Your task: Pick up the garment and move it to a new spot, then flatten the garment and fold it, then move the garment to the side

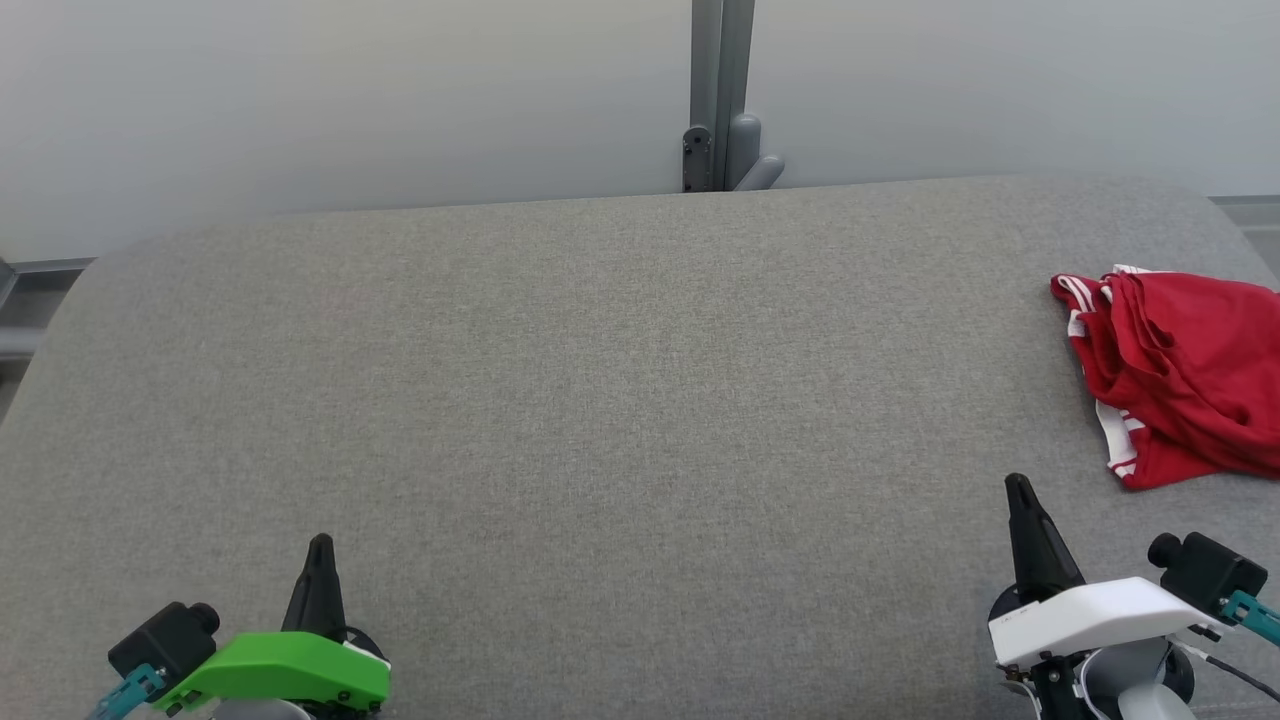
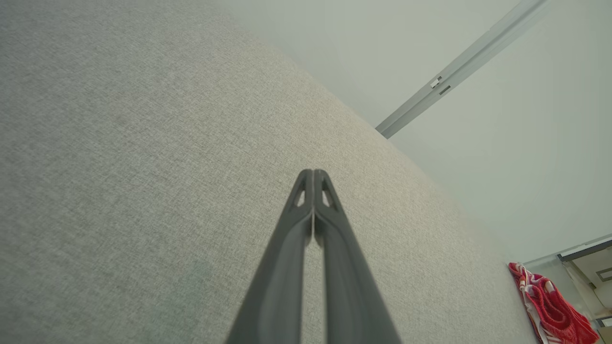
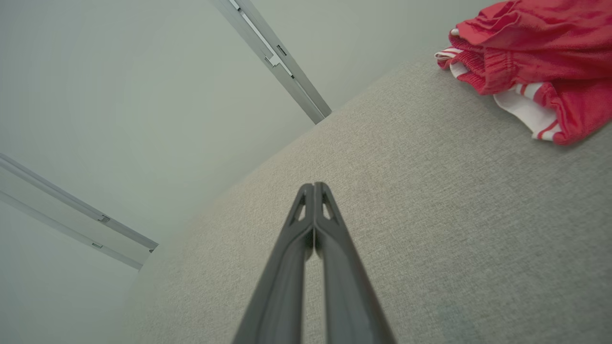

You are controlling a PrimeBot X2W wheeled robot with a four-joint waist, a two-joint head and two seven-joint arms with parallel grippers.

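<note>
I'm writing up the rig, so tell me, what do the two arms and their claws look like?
The left claw is long, dark and tapered, on a bright green cover. The right claw matches, on a white cover with a thin dark cable. Each carries a black camera on a teal bracket.

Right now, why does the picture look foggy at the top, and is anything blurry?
Head view: soft even light, pale haze over the far left of the grey fabric surface, red-and-white garment cropped by the frame. Left wrist view: wide lens tilts the scene. Right wrist view: thin shadow under the garment, right end effector blurred.
</note>
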